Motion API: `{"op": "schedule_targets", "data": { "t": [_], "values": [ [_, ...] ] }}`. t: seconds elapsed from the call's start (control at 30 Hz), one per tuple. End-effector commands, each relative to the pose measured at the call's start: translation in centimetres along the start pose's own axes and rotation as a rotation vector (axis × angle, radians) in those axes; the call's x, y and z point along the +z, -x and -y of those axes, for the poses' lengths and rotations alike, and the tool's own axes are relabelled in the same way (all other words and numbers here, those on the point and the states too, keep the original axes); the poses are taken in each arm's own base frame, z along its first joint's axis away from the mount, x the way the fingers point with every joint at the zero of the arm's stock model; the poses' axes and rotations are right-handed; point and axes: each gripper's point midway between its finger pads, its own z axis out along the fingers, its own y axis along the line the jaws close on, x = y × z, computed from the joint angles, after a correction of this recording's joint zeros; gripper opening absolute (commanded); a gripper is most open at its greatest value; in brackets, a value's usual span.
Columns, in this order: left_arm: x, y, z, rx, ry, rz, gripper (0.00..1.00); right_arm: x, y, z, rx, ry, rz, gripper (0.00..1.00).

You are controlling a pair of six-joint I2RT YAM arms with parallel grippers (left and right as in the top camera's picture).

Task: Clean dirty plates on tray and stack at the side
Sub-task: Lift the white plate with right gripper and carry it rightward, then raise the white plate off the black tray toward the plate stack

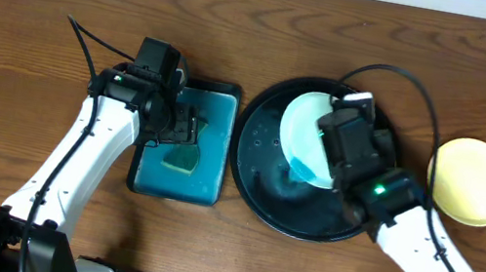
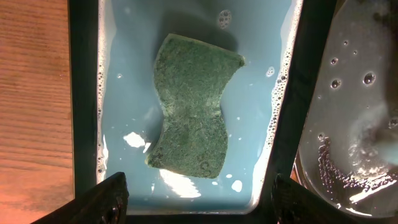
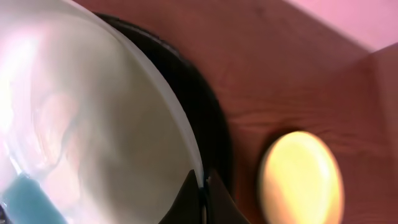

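A pale mint-blue plate [image 1: 305,135] is held tilted over the round black tray [image 1: 261,174]. My right gripper [image 1: 335,137] is shut on the plate's rim. In the right wrist view both fingertips [image 3: 190,190] pinch the rim of this plate [image 3: 93,112] at the gripper [image 3: 202,190]. The tray's rim [image 3: 208,118] shows behind it. A pale yellow plate [image 1: 473,181] lies on the table to the right of the tray, blurred in the right wrist view [image 3: 301,177]. My left gripper [image 2: 202,202] hangs open above a green sponge [image 2: 193,112].
The sponge [image 1: 182,158] lies in soapy teal water inside a small rectangular black tray [image 1: 231,90] just left of the round tray. Water and bubbles cover the round tray's floor [image 2: 357,112]. Bare wooden table surrounds both trays.
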Motion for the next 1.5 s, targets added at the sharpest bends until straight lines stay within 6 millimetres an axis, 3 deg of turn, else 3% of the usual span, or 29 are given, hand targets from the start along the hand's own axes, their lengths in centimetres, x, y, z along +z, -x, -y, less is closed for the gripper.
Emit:
{"op": "schedule_targets", "data": {
  "t": [0.0,0.3,0.57,1.1,1.47],
  "values": [
    [0.4,-0.5,-0.4,0.002,0.012,-0.015,0.75,-1.8,1.6,1.6,-0.072,-0.155,0.075,0.01],
    [0.4,-0.5,-0.4,0.002,0.012,-0.015,0.75,-3.8,2.8,0.6,-0.309,-0.234,0.134,0.01],
    [0.4,-0.5,-0.4,0.002,0.012,-0.016,0.75,-4.3,3.3,0.1,-0.534,-0.251,0.136,0.01],
    [0.4,-0.5,-0.4,0.002,0.012,-0.016,0.75,-4.8,4.7,0.9,-0.755,-0.344,0.137,0.01],
    [0.4,-0.5,-0.4,0.002,0.012,-0.016,0.75,-5.5,6.3,1.5,-0.754,-0.403,0.170,0.01]
  ]
}}
